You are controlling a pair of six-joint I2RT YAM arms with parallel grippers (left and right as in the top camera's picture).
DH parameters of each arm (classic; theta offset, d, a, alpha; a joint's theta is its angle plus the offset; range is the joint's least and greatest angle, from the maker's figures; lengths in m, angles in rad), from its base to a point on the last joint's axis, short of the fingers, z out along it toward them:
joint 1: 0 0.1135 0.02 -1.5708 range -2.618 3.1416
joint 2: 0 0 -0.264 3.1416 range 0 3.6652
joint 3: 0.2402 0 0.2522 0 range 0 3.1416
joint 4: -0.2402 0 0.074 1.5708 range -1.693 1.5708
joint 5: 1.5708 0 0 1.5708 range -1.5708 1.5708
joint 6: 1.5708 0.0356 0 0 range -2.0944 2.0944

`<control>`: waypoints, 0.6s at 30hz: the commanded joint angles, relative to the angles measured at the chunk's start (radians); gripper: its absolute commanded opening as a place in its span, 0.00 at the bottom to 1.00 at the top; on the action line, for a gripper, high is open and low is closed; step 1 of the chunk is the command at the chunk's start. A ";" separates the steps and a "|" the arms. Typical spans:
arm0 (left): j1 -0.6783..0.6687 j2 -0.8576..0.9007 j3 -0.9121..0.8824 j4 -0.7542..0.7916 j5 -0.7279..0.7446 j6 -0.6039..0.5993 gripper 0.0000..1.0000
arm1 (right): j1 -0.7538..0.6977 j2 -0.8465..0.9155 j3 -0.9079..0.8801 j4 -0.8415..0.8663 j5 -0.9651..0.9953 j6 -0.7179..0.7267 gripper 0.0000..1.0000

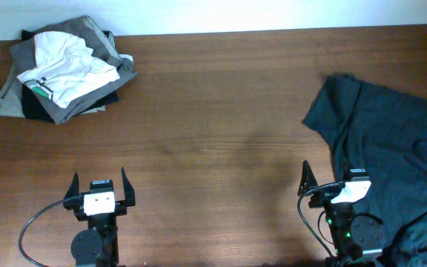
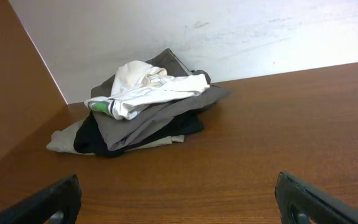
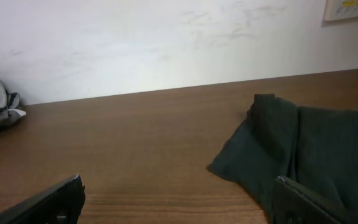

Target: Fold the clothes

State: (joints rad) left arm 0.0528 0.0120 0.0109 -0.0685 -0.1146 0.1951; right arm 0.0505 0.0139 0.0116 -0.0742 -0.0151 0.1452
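Observation:
The clothes, a dark slate-teal T-shirt [image 1: 391, 141], lie rumpled over the right end of the table, running off the right edge of the overhead view. In the right wrist view a sleeve corner of the T-shirt [image 3: 291, 149] lies ahead and to the right. My right gripper [image 1: 323, 180] [image 3: 178, 196] stands open near the front edge, its right finger over the shirt's near edge, nothing between the fingers. My left gripper [image 1: 99, 185] [image 2: 178, 196] stands open at the front left over bare wood, far from the shirt.
A pile of folded grey clothes [image 1: 28, 81] [image 2: 135, 124] topped by a white garment [image 1: 69, 67] [image 2: 154, 90] with a green-striped label sits at the back left. Brown wooden table [image 1: 213, 133]; white wall behind.

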 commanded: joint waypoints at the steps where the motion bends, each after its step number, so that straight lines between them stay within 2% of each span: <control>1: 0.004 -0.005 -0.002 -0.004 0.006 0.016 0.99 | 0.010 -0.010 -0.006 -0.004 0.016 -0.007 0.98; 14: 0.004 -0.005 -0.002 -0.004 0.006 0.016 0.99 | 0.010 -0.010 -0.006 -0.004 0.016 -0.007 0.99; 18: 0.004 -0.005 -0.002 -0.004 0.006 0.016 0.99 | 0.010 -0.010 -0.006 0.003 -0.071 0.139 0.99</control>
State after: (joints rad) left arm 0.0528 0.0120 0.0109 -0.0685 -0.1150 0.1951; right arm 0.0505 0.0139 0.0116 -0.0734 -0.0303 0.1734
